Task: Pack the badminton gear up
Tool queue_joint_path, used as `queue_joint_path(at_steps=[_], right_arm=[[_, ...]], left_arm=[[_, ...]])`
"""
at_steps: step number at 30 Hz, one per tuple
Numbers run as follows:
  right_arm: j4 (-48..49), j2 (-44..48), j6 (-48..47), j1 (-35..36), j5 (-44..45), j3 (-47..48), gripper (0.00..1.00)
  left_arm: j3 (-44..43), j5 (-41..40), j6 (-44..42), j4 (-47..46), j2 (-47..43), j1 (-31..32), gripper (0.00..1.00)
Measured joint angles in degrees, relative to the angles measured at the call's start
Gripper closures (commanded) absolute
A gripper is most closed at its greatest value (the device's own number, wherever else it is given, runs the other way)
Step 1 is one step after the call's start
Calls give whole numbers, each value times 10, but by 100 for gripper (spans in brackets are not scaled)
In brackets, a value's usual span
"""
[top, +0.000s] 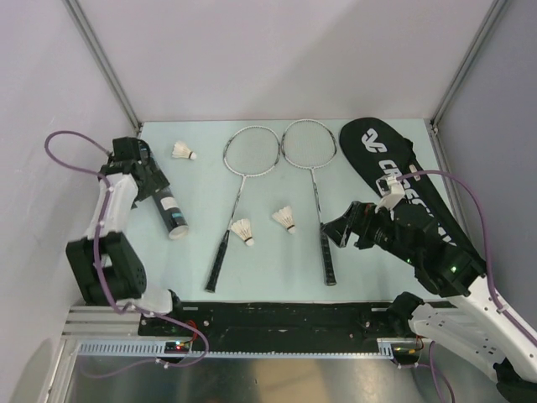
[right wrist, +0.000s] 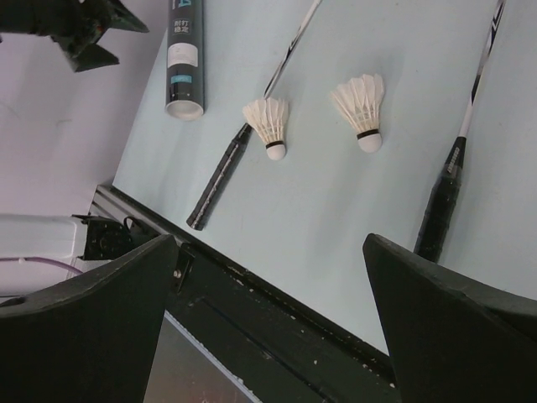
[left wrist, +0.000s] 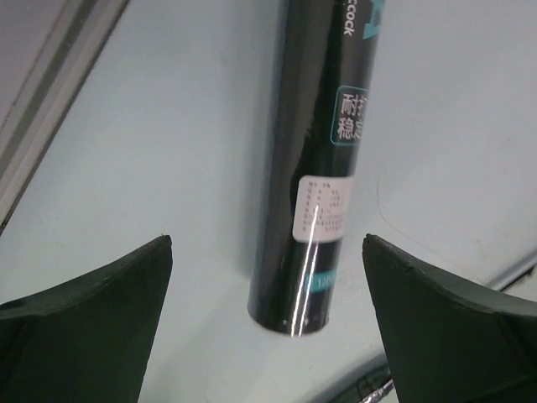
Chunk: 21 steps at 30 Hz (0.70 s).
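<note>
From above, my left gripper (top: 137, 158) hung with its jaws wide over the far end of the black shuttlecock tube (top: 171, 210), which lay near the left edge of the pale blue worktop (top: 201, 189). One shuttlecock (top: 185, 152) sat by the far-left corner. The two rackets lay side by side mid-worktop, heads toward the far edge: the left racket (top: 250, 151) and the right racket (top: 309, 143). Two more shuttlecocks (top: 242, 229) (top: 285, 218) lay between their shafts. The CROSSWAY racket bag (top: 394, 168) ran along the right edge, partly under my right arm. My right gripper (top: 342, 228) hovered spread and empty just beside the right racket's handle. Through my left wrist, the fingers (left wrist: 92, 327) stood well apart on either side of the tube's end, not touching it. Through my right wrist, the fingers (right wrist: 453, 319) framed both racket handles, the two shuttlecocks and the tube, gripping nothing.
</note>
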<state>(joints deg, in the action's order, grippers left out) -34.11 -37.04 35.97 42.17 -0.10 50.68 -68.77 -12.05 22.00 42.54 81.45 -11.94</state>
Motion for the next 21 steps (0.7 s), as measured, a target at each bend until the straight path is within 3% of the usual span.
queue_joint_path(at_steps=[11,21], right_arm=[[-3,-9,-3,1,-10,-3,0],[-3,-22,-6,1,-16,-6,1]], left_arm=[[-68,42,-6,-12,188,-7,12],[-74,53,-6,-22,247,-7,28]])
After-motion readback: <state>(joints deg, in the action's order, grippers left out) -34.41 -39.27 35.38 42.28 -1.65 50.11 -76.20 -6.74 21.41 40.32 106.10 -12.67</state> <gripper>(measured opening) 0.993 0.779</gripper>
